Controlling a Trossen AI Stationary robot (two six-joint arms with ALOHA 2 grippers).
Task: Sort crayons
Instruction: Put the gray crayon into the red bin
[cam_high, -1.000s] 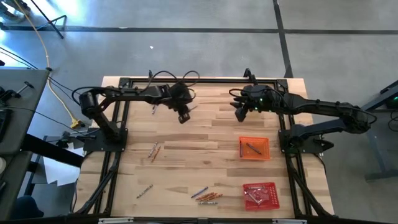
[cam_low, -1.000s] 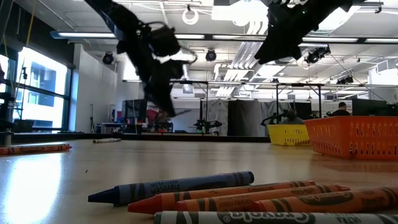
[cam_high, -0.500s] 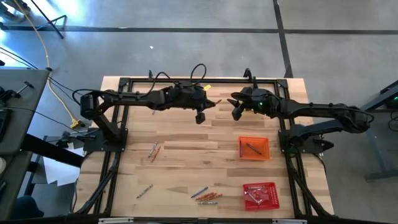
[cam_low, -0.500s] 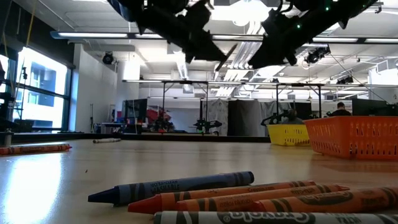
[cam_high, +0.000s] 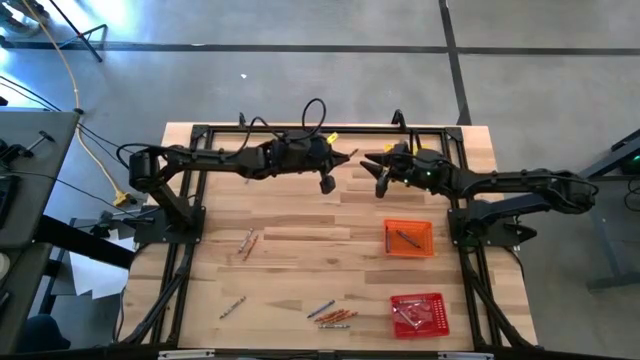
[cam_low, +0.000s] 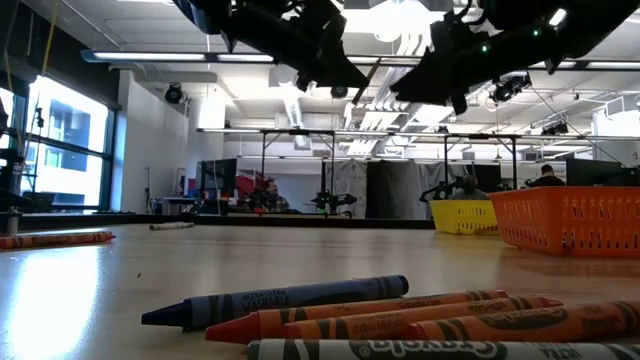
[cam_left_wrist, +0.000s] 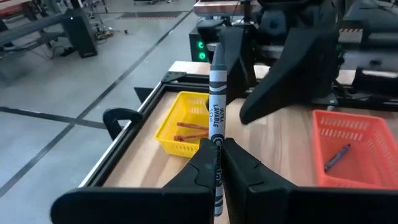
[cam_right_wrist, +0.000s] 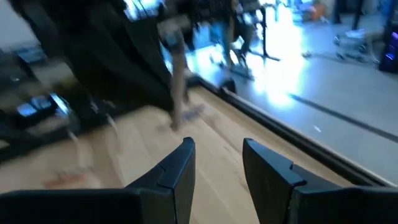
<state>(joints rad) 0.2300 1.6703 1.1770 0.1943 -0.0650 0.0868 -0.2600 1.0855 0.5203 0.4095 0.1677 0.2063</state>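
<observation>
Since the earlier frames the left arm has been swinging from the table's left half toward the centre of the far edge, and the right arm has been drawing in to meet it; the two wrists are now facing each other, near but apart.

The left gripper (cam_left_wrist: 217, 163) is pinching a grey crayon (cam_left_wrist: 216, 112) by its lower end, the stick standing upright out of the pressed-together fingers with its wrapper label legible. The right gripper (cam_right_wrist: 217, 162) is hanging spread and empty, its fingers well separated, just beside the left gripper (cam_high: 326, 184) in the overhead view, where the right gripper (cam_high: 381, 186) is pointing toward it.

A handover appears to be in preparation; that is a judgement only.

Remaining crayons are lying loose on the wooden table (cam_high: 290, 240): a pair at left (cam_high: 247, 243), a single one near the front left (cam_high: 232, 306), and a cluster of blue and orange sticks at the front (cam_high: 332, 314). The orange mesh tray (cam_high: 428, 238) is holding one dark crayon; the red mesh tray (cam_high: 434, 302) is holding several; the yellow mesh tray (cam_left_wrist: 163, 138) is holding orange ones.

Handling assessment: the crayon is light and rigid but brittle wax, liable to snap under side load. The paper wrapper is giving fair friction. The receiving fingers should be closing on the free wrapped upper half, across the axis, gently.
</observation>
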